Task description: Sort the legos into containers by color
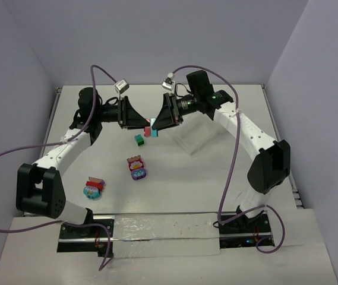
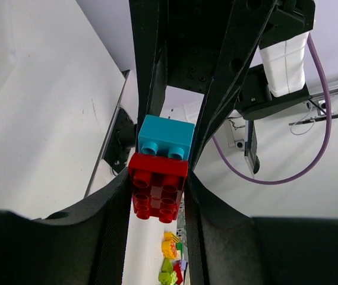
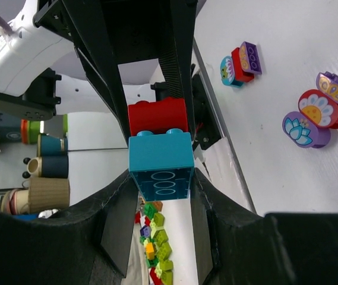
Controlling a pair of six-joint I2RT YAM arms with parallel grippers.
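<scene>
Above the far middle of the table (image 1: 216, 184), the left gripper (image 2: 157, 199) is clamped on the red lego (image 2: 157, 189), and the right gripper (image 3: 160, 178) is clamped on the teal lego (image 3: 160, 167) pressed against it. 1 green lego (image 1: 139, 139) lies just nearer. 2 multicoloured clumps (image 1: 136, 168) sit nearer and further left. The clear tray (image 1: 199, 139) is on the right.

No words or brand names can be read anywhere from where I stand. The nearest thing to a number is on the teal brick (image 3: 160, 169), the one joined to a red brick (image 3: 157, 116) — three white outlined ovals in a row on its side, like "000". A purple brick (image 3: 250, 57) in a clump on the table carries two similar ovals — too small to be sure.
</scene>
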